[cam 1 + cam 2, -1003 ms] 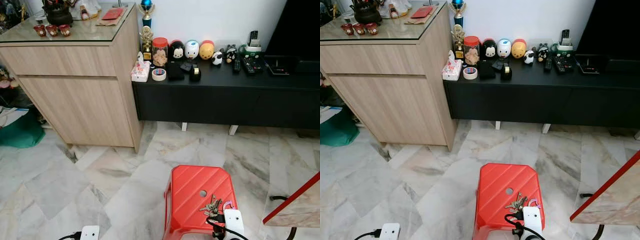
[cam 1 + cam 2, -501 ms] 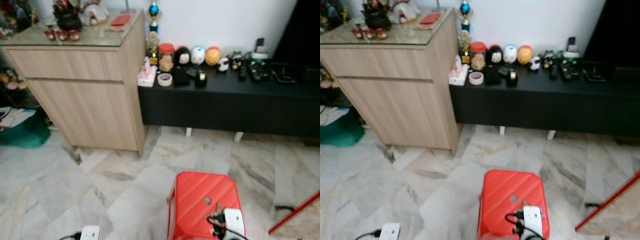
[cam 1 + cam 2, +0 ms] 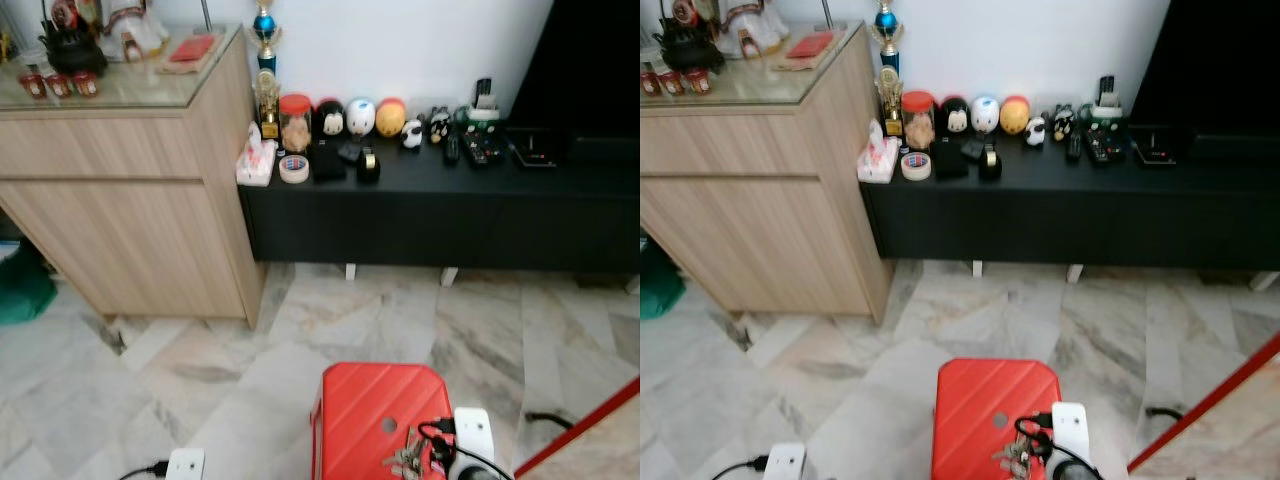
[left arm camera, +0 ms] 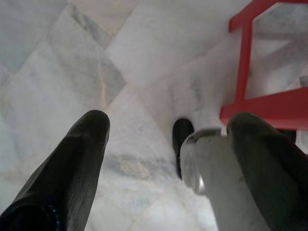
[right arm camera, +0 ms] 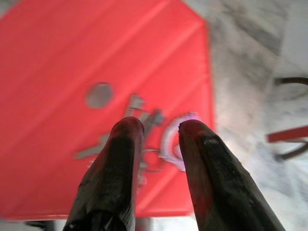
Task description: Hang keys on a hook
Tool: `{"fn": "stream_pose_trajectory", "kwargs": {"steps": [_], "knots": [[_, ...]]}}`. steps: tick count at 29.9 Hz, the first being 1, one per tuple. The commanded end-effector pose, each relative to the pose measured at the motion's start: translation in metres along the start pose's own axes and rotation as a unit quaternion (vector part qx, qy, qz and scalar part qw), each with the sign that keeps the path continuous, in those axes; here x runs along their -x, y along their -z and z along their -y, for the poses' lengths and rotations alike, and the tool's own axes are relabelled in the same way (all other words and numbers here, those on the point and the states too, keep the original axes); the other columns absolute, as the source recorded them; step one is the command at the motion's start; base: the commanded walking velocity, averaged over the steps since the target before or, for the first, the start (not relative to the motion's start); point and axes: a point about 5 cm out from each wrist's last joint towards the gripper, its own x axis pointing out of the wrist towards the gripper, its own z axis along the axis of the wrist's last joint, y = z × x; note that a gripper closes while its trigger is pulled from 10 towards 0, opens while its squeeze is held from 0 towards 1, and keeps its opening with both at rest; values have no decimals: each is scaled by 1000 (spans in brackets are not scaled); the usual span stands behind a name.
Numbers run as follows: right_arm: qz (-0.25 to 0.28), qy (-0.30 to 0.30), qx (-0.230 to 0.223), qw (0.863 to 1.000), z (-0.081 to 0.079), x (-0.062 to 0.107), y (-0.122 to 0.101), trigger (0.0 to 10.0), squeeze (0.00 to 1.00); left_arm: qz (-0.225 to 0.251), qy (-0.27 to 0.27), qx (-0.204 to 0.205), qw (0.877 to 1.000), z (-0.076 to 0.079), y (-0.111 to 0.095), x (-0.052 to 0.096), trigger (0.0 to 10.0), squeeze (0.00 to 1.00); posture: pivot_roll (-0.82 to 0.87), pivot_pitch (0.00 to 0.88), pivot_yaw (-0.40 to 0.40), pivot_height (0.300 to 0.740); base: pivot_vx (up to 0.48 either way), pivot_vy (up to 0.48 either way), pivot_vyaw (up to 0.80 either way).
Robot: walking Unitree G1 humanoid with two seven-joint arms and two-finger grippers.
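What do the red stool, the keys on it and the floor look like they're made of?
Red stool: likely moulded plastic, with a ribbed top and uniform glossy colour. Keys: probably metal, grey and thin, though blurred. Floor: polished marble or marble-look tile, with grey veining and visible joints.

- No writing, label, brand, number or sign can be read.
- The jar, the tissue pack and the remotes on the black console are too small and soft to make out any print.
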Motion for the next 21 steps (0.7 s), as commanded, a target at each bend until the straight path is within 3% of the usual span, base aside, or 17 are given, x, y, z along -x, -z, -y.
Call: {"fn": "stream_pose_trajectory", "kwargs": {"steps": [1, 5, 11, 12, 13, 14, 18, 21], "knots": [[6, -1, -3, 1000, 0, 0, 0, 10000, 0, -12, -9, 3, 1000, -4, 8, 2, 10000, 0, 40, 33, 8, 740, 0, 0, 0], [38, -8, -8, 999, -3, -1, -9, 10000, 0, -14, -12, 3, 1000, -6, 10, 3, 10000, 0, 42, 41, 5, 740, 0, 0, 0], [130, -8, -17, 991, 2, -2, -44, 10000, 0, 2, -18, 7, 1000, -11, 8, 4, 10000, 0, 26, 50, 9, 740, 0, 0, 0], [187, -25, -8, 982, 0, -1, -67, 10000, 0, 45, -25, 13, 999, -18, -5, 3, 10000, 0, 20, 50, 8, 740, 0, 0, 0], [207, -32, -3, 978, -2, -1, -75, 10000, 0, 61, -27, 16, 998, -21, -10, 3, 10000, 0, 13, 52, 5, 740, 0, 0, 0], [207, -32, -3, 978, -2, -1, -75, 10000, 0, 61, -27, 16, 998, -21, -10, 3, 10000, 0, 13, 52, 5, 740, 0, 0, 0], [289, -62, 42, 955, -16, 5, -105, 10000, 0, 164, -35, 24, 985, -28, -47, 3, 10000, 0, 34, 55, -10, 740, 0, 0, 0], [305, -79, 48, 948, -24, 8, -109, 10000, 0, 201, -32, 24, 979, -28, -58, 4, 10000, 0, 35, 56, -14, 740, 0, 0, 0]]}}
